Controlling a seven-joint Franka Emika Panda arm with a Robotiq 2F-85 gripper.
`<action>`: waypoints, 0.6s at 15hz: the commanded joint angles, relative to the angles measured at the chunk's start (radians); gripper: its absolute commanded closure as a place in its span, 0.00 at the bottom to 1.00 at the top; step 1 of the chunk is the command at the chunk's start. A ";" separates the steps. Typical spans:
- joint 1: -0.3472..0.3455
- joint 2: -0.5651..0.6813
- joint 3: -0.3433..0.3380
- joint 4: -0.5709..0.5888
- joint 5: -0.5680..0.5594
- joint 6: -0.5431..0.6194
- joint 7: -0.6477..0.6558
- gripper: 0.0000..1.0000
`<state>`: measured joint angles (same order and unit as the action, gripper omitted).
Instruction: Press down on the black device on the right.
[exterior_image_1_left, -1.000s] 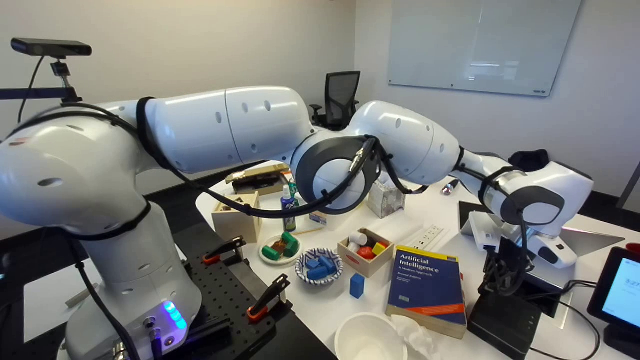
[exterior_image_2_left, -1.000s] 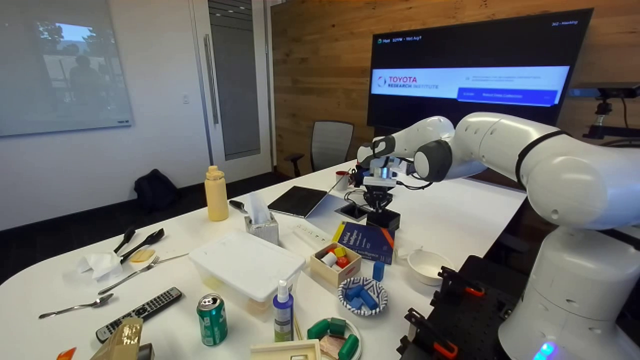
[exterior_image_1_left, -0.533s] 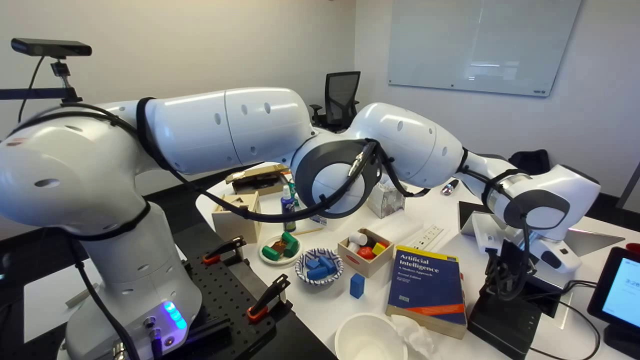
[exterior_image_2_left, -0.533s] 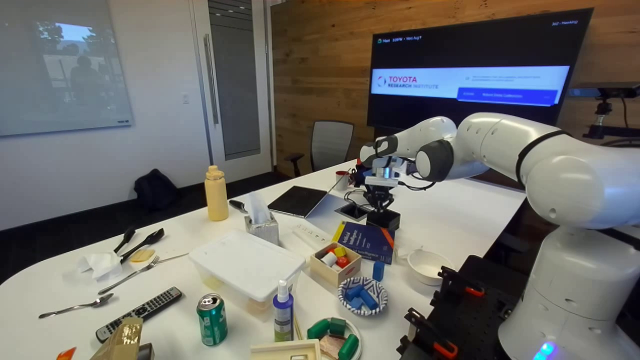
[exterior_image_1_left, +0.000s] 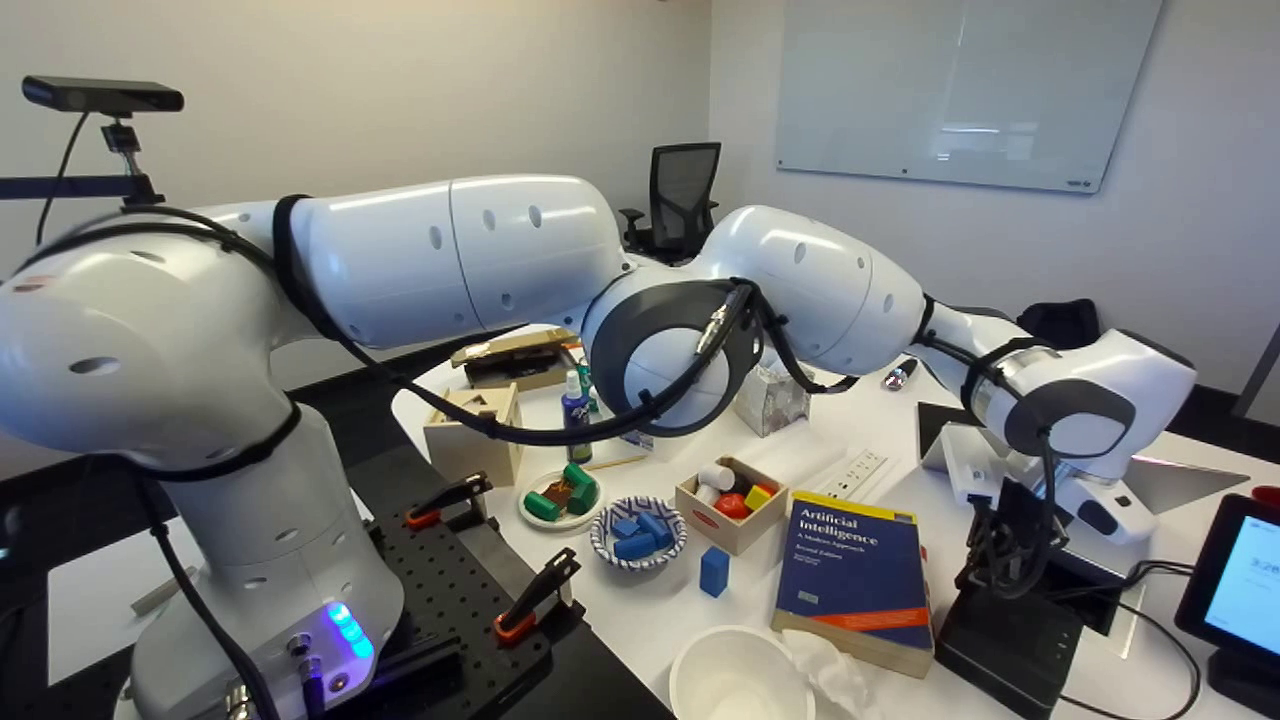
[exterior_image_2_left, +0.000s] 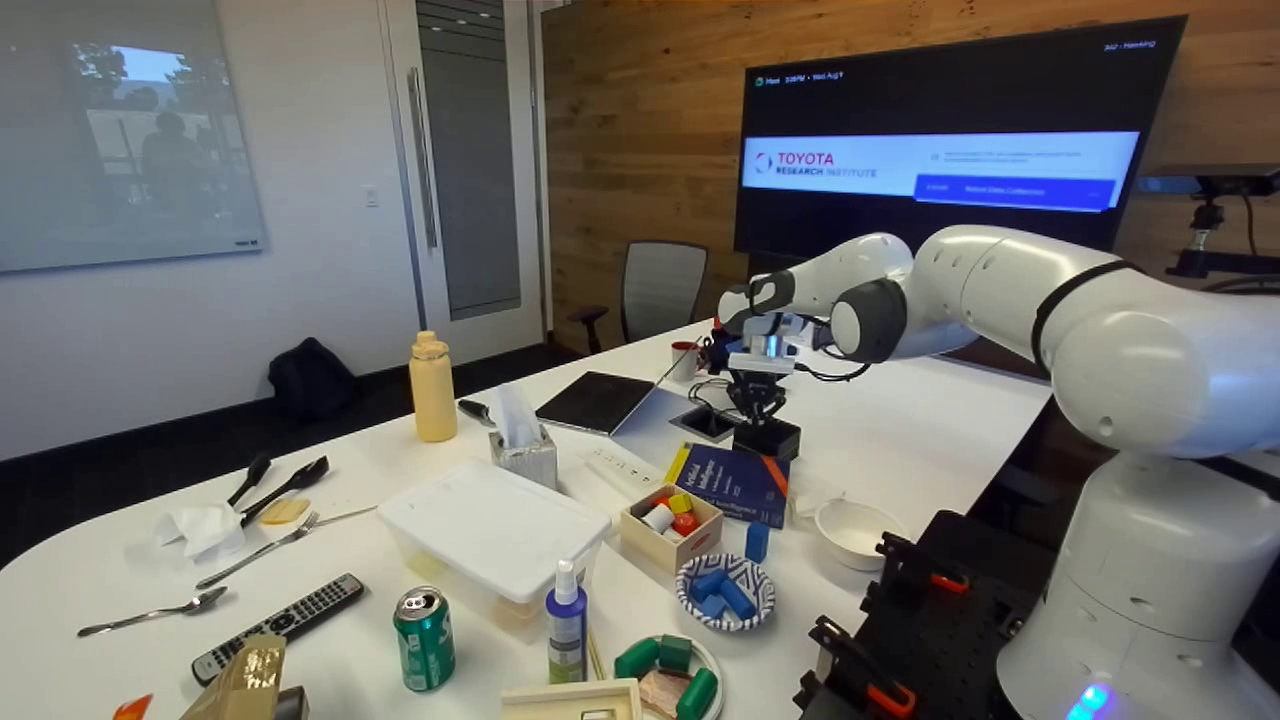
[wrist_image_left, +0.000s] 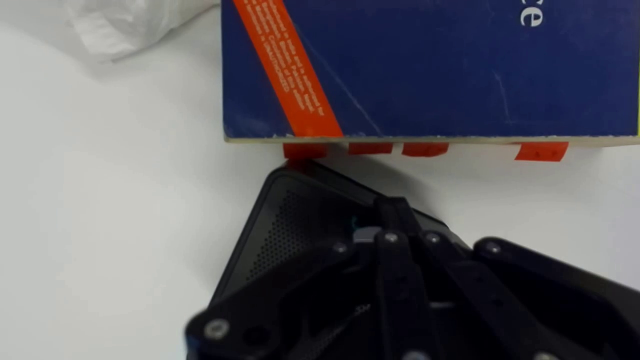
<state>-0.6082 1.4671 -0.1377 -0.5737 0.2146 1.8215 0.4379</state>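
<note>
The black device (exterior_image_1_left: 1010, 645) is a low matte-black box on the table beside the blue book; it also shows in an exterior view (exterior_image_2_left: 768, 440) and in the wrist view (wrist_image_left: 282, 232), where a perforated patch is visible on its top. My gripper (exterior_image_1_left: 985, 588) points down over the device's top. It also shows in an exterior view (exterior_image_2_left: 764, 414). In the wrist view the two fingertips (wrist_image_left: 395, 202) are together with nothing between them, near one edge of the device. Whether the tips touch the top or hover just above cannot be told. The fingers hide much of the top.
A thick blue book (exterior_image_1_left: 852, 570) with red tabs lies right against the device. A white bowl (exterior_image_1_left: 735, 680) and crumpled tissue (exterior_image_1_left: 832, 672) stand near the book. A lit screen gadget (exterior_image_1_left: 1240, 590) and cables (exterior_image_1_left: 1150, 580) lie on the device's other side. A laptop (exterior_image_2_left: 597, 402) sits farther off.
The arm and gripper have shifted slightly over the device, then moved back a little. The fingertips stay over the device, which has not visibly moved.
</note>
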 joint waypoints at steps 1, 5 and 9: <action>-0.008 0.000 0.014 0.000 -0.013 -0.015 0.030 1.00; -0.015 0.000 0.014 0.090 -0.009 -0.056 0.029 1.00; -0.022 -0.045 0.028 0.213 -0.017 -0.154 0.028 1.00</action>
<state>-0.6220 1.4596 -0.1369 -0.4500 0.2148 1.7701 0.4380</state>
